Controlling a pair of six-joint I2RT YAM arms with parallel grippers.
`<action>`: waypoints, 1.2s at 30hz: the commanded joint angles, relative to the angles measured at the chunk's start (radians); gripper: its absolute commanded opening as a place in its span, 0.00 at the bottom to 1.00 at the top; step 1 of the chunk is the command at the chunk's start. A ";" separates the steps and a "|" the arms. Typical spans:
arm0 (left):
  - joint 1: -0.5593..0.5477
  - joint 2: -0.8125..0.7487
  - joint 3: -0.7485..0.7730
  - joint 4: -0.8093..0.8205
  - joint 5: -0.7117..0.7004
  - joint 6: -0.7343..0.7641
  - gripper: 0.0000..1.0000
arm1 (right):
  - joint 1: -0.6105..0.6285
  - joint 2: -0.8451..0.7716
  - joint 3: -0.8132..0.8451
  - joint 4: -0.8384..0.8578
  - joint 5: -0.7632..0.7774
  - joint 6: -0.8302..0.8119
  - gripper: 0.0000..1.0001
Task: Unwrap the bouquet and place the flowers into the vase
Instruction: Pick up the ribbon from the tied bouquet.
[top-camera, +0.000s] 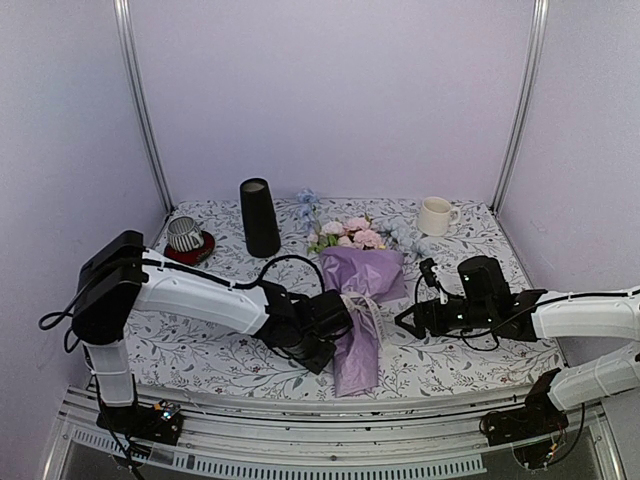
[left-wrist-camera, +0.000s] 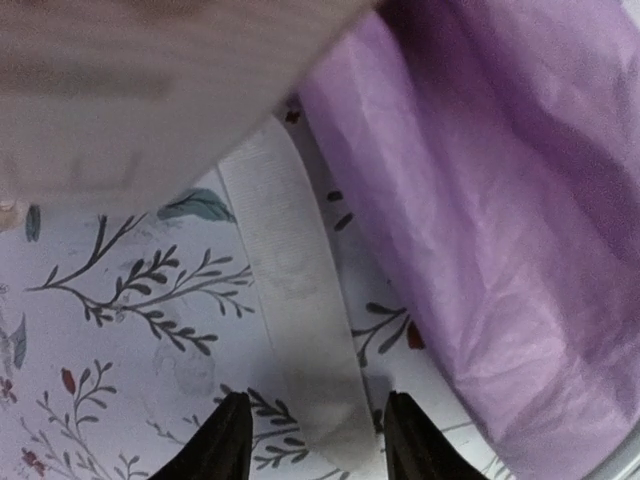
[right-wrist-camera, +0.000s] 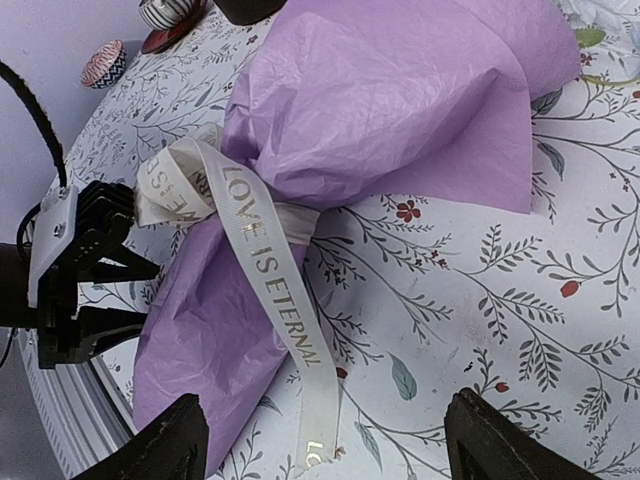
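Observation:
The bouquet (top-camera: 358, 300) lies across the middle of the table in lilac paper (right-wrist-camera: 380, 100), with the flowers (top-camera: 350, 235) at its far end. A cream ribbon (right-wrist-camera: 270, 260) is tied round its waist. My left gripper (top-camera: 343, 316) is at the bouquet's left side, low over the cloth. In the left wrist view the left gripper (left-wrist-camera: 320, 440) is open, and a ribbon tail (left-wrist-camera: 295, 300) lies between the jaws without touching them. My right gripper (top-camera: 401, 322) hovers to the bouquet's right. The right wrist view shows the right gripper (right-wrist-camera: 330, 455) wide open above the other ribbon tail. The black vase (top-camera: 259, 217) stands upright at the back left.
A white mug (top-camera: 435, 215) stands at the back right. A striped grey cup (top-camera: 185, 235) sits on a red saucer at the back left. A pale blue flower (top-camera: 307, 198) lies beside the vase. Lilac walls close in three sides, and a metal rail (top-camera: 300, 412) runs along the near edge.

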 joint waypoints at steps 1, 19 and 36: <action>0.000 0.063 0.087 -0.190 -0.001 0.009 0.48 | 0.000 -0.017 0.010 -0.013 0.005 -0.009 0.84; 0.081 -0.005 -0.037 -0.119 0.072 0.003 0.08 | 0.058 0.035 0.028 -0.008 0.015 -0.023 0.84; 0.091 -0.287 -0.193 0.154 0.046 -0.011 0.00 | 0.120 0.234 0.084 0.061 0.033 -0.041 0.76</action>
